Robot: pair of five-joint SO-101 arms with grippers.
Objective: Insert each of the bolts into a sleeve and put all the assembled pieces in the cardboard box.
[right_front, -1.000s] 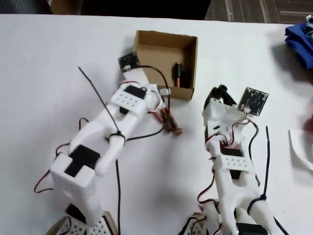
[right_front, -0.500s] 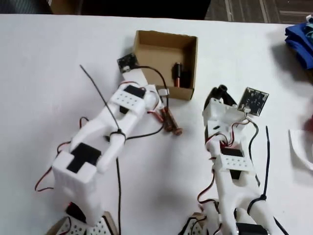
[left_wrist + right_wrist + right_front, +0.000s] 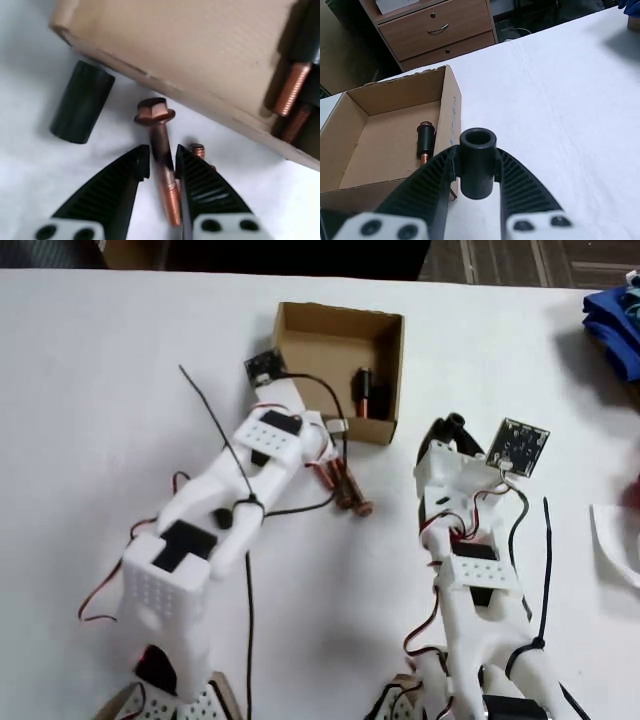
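High view: cardboard box (image 3: 340, 312) sits far-centre on the white table (image 3: 90, 370). The left arm (image 3: 225, 505) reaches in from near left, the right arm (image 3: 475, 580) from near right.
left gripper (image 3: 162, 156): low over the table, just near of the box's near wall. Jaws drawn in on the shank of the copper bolt from both sides.
copper bolt (image 3: 159, 135): flat on the table. Its flanged hex head points toward the box and lies past the fingertips. The threaded end runs back between the fingers (image 3: 125, 185).
second bolt (image 3: 198, 149): just beside the first and outside the jaws, mostly hidden behind one finger. From above the two lie side by side.
loose sleeve (image 3: 82, 102): black, on its side on the table. Close to the box's outer wall, apart from the bolt head and from the gripper.
right gripper (image 3: 476, 161): right of the box's near right corner, clamped on the held sleeve.
held sleeve (image 3: 478, 177): black, gripped across its body. Its open end stands out past the fingertips with the bore visible.
assembled pieces (image 3: 365, 392): inside the box by its right wall. Copper threads stick out of black sleeves.
edges: blue cloth (image 3: 612, 325) at the far right of the table. Wooden drawer unit (image 3: 440, 27) beyond the table.
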